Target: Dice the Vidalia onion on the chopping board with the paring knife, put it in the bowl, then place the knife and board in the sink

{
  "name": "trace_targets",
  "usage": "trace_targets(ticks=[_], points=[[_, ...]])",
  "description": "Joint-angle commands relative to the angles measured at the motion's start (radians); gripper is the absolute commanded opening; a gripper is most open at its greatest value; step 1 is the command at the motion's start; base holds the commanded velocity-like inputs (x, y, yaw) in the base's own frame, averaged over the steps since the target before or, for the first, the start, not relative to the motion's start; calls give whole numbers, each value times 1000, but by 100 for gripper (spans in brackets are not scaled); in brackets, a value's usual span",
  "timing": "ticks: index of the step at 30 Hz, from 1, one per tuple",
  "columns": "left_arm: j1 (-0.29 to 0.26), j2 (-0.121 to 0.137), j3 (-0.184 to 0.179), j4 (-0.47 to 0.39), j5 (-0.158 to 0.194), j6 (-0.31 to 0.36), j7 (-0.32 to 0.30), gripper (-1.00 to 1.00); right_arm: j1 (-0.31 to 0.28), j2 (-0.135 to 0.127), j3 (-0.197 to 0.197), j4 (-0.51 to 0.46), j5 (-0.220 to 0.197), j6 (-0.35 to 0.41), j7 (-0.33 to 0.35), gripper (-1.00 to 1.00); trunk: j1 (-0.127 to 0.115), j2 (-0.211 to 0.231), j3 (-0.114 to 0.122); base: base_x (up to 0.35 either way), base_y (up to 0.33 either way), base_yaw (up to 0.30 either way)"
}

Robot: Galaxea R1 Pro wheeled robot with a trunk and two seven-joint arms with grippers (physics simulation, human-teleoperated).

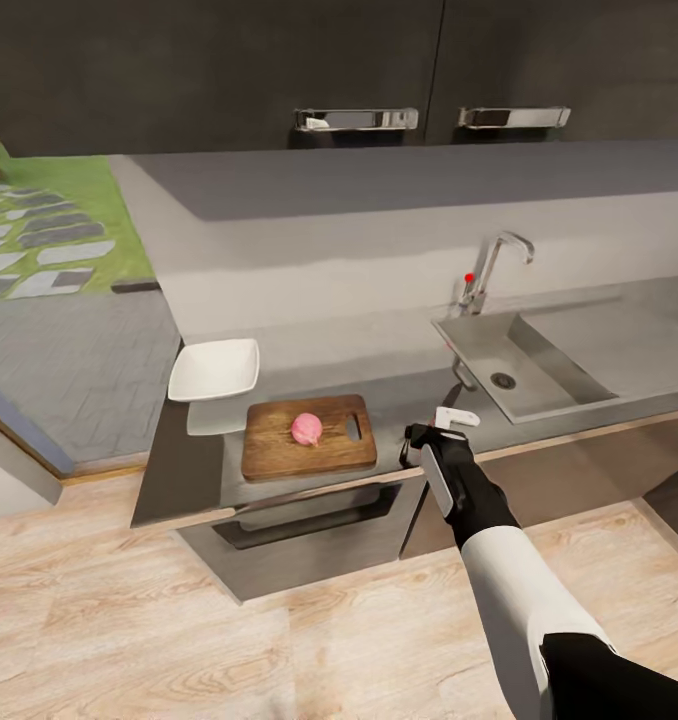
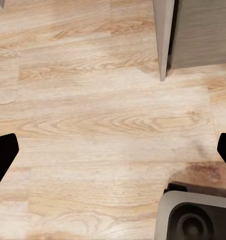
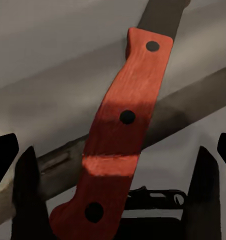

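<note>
Right gripper [image 1: 441, 428] over the knife [image 3: 120, 135] at the near counter [image 1: 579, 410] edge, between board [image 1: 269, 452] and sink [image 1: 524, 385]; fingers spread wide, holding nothing. Knife looks light, stiff, thin, likely slippery: grab mid-handle. Onion [image 1: 307, 429] on board. Left gripper [image 2: 113, 150] open, empty.

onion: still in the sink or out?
Out. The Vidalia onion sits whole on the chopping board, left of the sink, whose basin shows just its drain.
</note>
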Motion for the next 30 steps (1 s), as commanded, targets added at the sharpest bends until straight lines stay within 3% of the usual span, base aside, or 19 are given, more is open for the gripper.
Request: trace_targets(ticks=[1, 26, 27, 30], points=[[0, 2, -6, -2, 5, -3, 7, 100, -1, 1, -2, 0, -6, 3, -4, 100, 1, -2, -3, 113, 0, 0], [0, 2, -6, -2, 5, -3, 7, 100, -1, 1, -2, 5, -5, 7, -7, 100, 1, -2, -18, 29, 0, 0], [0, 2, -6, -2, 5, -3, 7, 100, -1, 1, -3, 5, -5, 8, -7, -100, 1, -2, -18, 0, 0, 0], [0, 2, -6, -2, 5, -3, 7, 100, -1, 1, -3, 5, -6, 10, -7, -100, 1, -2, -18, 0, 0, 0]])
